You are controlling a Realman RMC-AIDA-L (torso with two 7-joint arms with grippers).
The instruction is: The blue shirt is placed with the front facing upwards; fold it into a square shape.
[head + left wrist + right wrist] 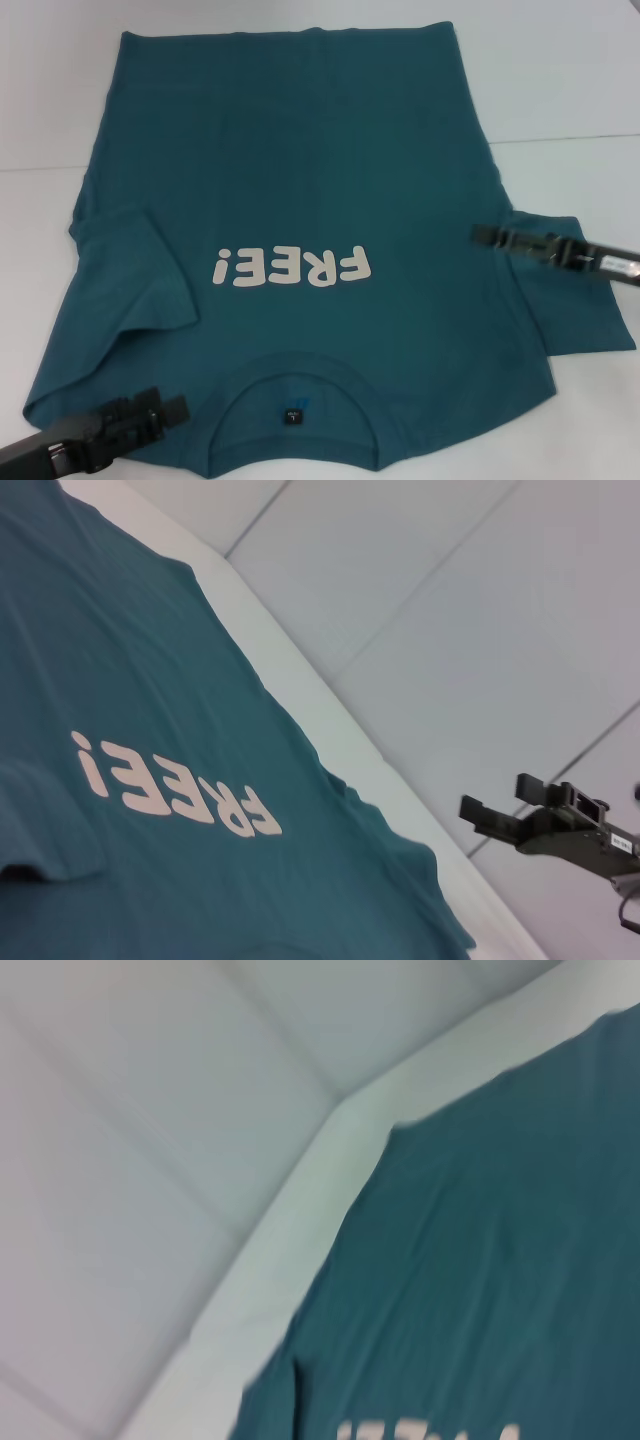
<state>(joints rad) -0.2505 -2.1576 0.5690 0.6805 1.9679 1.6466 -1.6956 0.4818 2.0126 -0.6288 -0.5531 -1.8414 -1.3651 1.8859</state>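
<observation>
blue shirt [300, 190] flat on table [560, 90], between both arms | left end effector [165, 412] open, empty, by collar-side shoulder | right end effector [490, 237] open, empty, over right sleeve | advice: pinch sleeve edges cleanly, fold inward evenly

Collar label [291, 414] print too small

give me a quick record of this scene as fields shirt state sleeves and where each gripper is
shirt: blue shirt lies front up on the white table, collar nearest the robot
lettering: white FREE! on the chest
sleeves: the one on the robot's left is folded onto the body; the right one is spread out
left gripper: above the shoulder beside the collar
right gripper: above the right sleeve seam
</observation>
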